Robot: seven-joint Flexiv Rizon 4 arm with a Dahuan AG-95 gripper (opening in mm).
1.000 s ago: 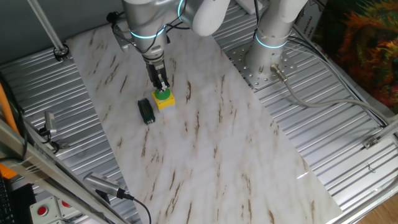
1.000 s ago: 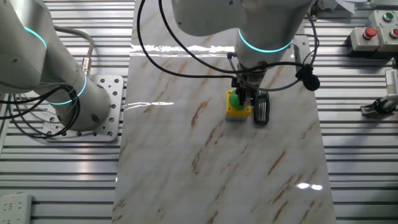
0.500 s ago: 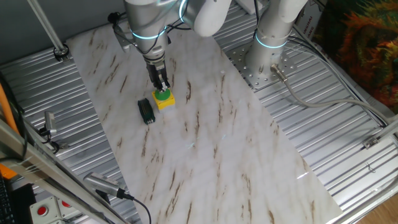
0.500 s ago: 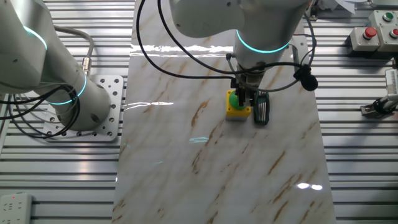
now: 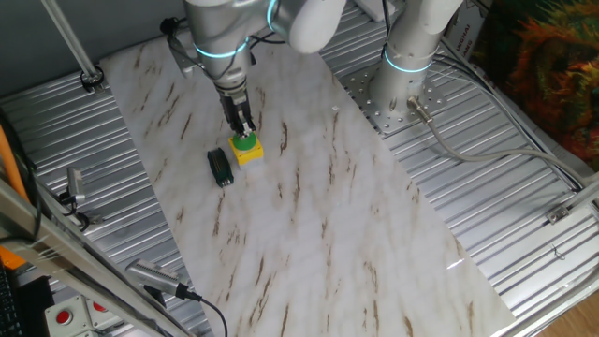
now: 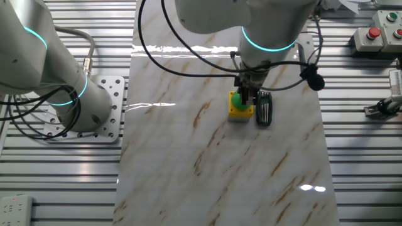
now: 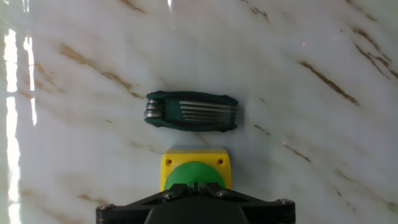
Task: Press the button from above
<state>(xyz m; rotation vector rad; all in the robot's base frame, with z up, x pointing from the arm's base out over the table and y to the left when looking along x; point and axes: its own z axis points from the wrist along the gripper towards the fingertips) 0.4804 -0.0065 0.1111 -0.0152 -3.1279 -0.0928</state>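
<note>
Gripper (image 5: pixel 243 130) directly over button (image 5: pixel 244 142), tip at or just above green cap; contact not confirmed. Fingers closed; nothing held. Press apparently done.

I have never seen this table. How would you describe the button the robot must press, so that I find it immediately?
Look at the marble-patterned board lying on the metal table, then at its end under the arm's gripper. There a small yellow square box carries the button, a round green cap. Its only close neighbour is a dark folding tool, flat and oblong; the red button sits far off the board.
</note>
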